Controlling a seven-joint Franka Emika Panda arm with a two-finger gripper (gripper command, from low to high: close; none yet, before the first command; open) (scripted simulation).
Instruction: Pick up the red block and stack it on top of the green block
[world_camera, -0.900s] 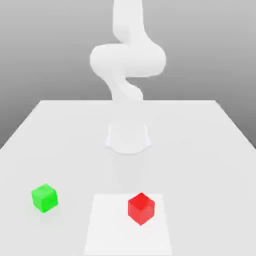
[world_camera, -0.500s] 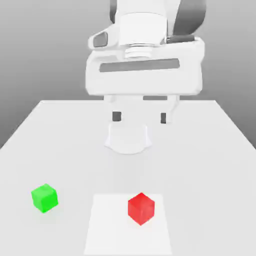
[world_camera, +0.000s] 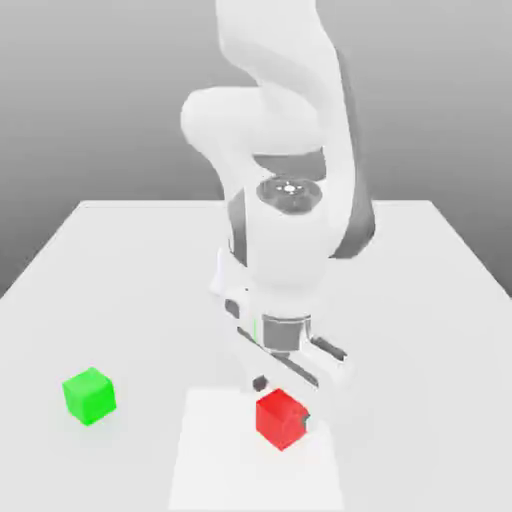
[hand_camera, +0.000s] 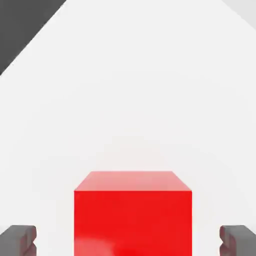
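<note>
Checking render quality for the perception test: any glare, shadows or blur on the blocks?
Exterior view: soft, even light, the red block and green block have only faint shadows, their edges look slightly soft. Hand view: the red block is crisp, with a pale sheen low on its near face; the end effector fingertips are dark, no glare.

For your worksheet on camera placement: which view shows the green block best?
The exterior view: the green block sits whole and unobstructed on the table, towards that view's left. The hand view looks onto the red block instead.
</note>
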